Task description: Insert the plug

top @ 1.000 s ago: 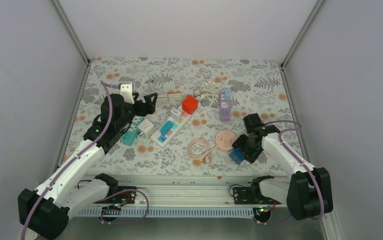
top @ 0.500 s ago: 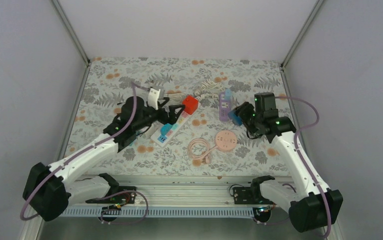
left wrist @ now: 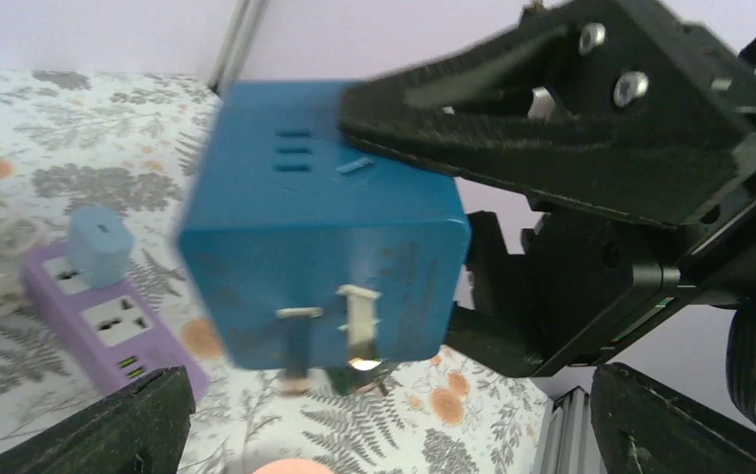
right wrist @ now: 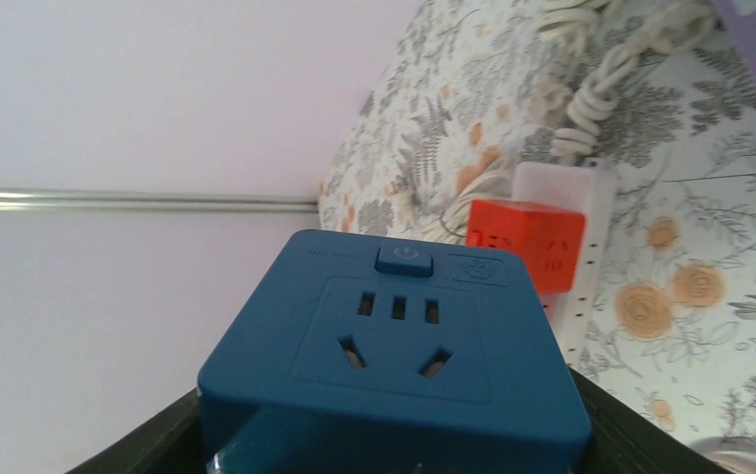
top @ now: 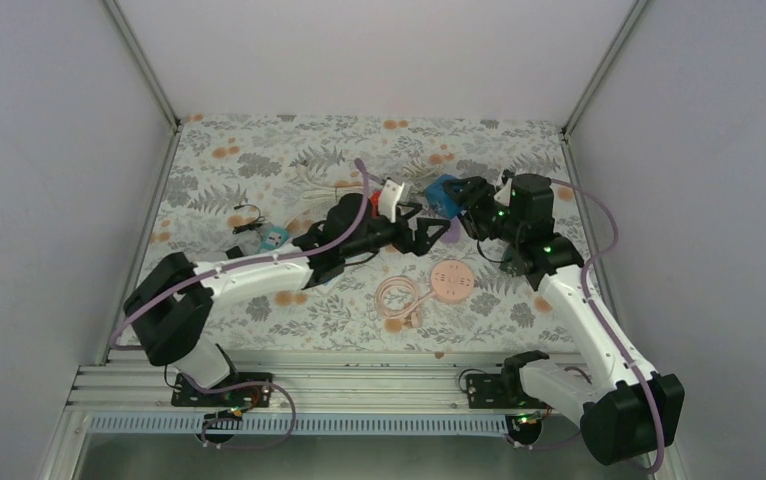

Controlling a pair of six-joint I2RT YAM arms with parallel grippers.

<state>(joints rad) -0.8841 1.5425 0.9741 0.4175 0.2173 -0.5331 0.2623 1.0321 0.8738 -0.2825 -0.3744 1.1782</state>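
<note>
Right gripper (top: 457,206) clamps the blue cube plug (left wrist: 325,267); left gripper (top: 426,226) (spread wide, empty) should close squarely, avoiding the prongs (left wrist: 356,318).

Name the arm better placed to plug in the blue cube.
Right, probably: the right gripper holds the blue cube, prongs exposed; the left gripper is open and empty, facing it.

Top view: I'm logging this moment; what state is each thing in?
Blue cube plug adapter: lifted, gripped by right gripper.
Left gripper: open, empty.
Red cube adapter: seated on white power strip.
Light-blue plug: seated on purple power strip.
Pink round socket: lying flat, untouched.
</note>
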